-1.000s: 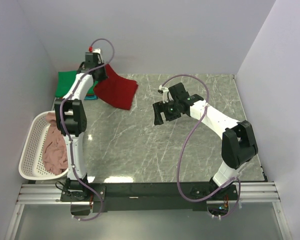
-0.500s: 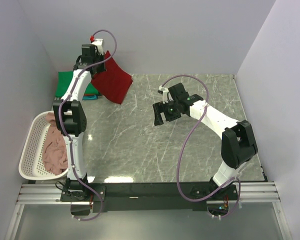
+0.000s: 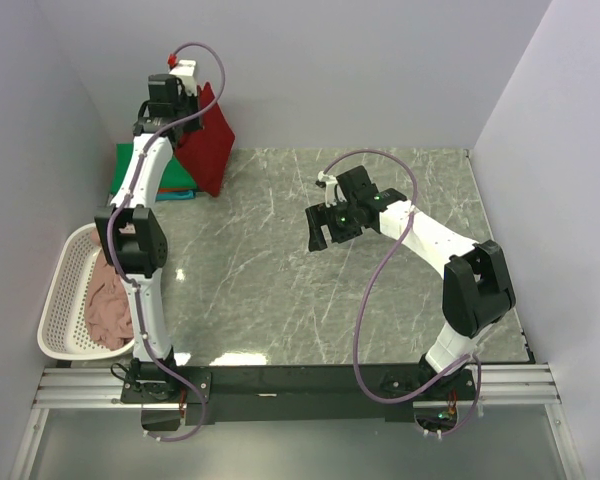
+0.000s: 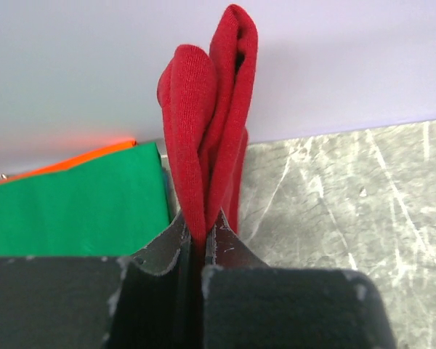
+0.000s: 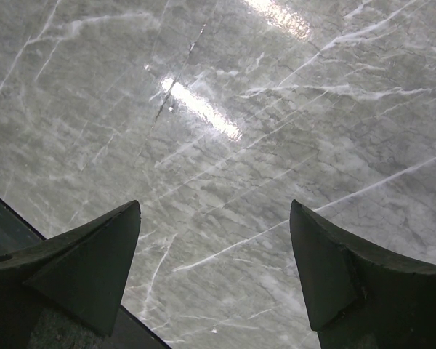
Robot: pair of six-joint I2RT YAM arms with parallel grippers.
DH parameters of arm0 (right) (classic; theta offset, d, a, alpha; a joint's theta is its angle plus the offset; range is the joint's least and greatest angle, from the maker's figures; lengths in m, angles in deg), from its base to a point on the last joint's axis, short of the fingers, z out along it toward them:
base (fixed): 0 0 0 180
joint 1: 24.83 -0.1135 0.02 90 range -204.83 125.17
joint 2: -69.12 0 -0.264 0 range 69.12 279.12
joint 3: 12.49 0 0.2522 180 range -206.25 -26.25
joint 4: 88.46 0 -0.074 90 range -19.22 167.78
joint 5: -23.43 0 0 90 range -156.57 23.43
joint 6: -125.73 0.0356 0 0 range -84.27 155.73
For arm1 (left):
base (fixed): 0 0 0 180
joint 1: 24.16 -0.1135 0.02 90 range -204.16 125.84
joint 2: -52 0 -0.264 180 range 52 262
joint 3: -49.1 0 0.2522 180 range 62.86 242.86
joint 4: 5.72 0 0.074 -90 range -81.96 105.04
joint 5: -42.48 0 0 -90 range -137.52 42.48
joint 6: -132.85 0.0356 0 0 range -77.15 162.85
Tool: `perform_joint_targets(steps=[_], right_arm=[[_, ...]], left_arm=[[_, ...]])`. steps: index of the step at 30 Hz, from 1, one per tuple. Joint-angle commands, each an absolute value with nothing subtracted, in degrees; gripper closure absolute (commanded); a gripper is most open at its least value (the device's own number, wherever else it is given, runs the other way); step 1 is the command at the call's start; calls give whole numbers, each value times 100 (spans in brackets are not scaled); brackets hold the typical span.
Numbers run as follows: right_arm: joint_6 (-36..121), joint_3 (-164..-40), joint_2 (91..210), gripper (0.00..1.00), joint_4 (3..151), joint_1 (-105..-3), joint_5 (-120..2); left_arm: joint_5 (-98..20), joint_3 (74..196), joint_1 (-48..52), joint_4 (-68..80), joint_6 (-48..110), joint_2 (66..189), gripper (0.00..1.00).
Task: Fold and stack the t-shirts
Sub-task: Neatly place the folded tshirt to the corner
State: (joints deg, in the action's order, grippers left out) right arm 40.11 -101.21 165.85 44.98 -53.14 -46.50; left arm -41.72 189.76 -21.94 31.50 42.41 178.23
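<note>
Your left gripper (image 4: pixel 203 231) is clenched hard on the dark red t-shirt (image 4: pixel 212 109). The jaws are pinched on one edge, w/ the cloth bunched in a few layers right above them. On the top cam that arm is stretched up in the far-left corner and the shirt hangs off it in the air by the back wall. It's right beside the green t-shirt (image 3: pixel 140 165), which lies flat on the table (image 3: pixel 280 290). Can't tell if the red hem is touching anything. An orange-red t-shirt (image 4: pixel 73 161) shows as a thin strip under the green one, so that's your stack.

Your right gripper (image 5: pixel 214 211) is spread wide and holding nothing, hovering over bare marble mid-table, well apart from any cloth. The dusty pink t-shirt (image 3: pixel 110 300) is crumpled in the white basket (image 3: pixel 58 290) at near left.

Imo you're on the stacking bit for the red one: it looks folded and in transit to the pile. Next move prob needs it carried over the green, lowered so it lands flat and square w/ the stack, then let go. It's held by one edge only and it's floppy, so it could unfold or drape off the side. The pink one's not done yet.
</note>
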Motion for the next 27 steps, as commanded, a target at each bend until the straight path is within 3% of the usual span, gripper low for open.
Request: perform_joint_targets(steps=[1, 27], right_arm=[[3942, -10113, 16448, 11, 4526, -5278, -4609], [3995, -10227, 16580, 12, 4464, -5295, -4539]], left_arm=[[-3935, 19206, -2205, 2764, 4365, 17171, 100], [-3838, 19118, -2398, 2904, 4092, 16898, 100]])
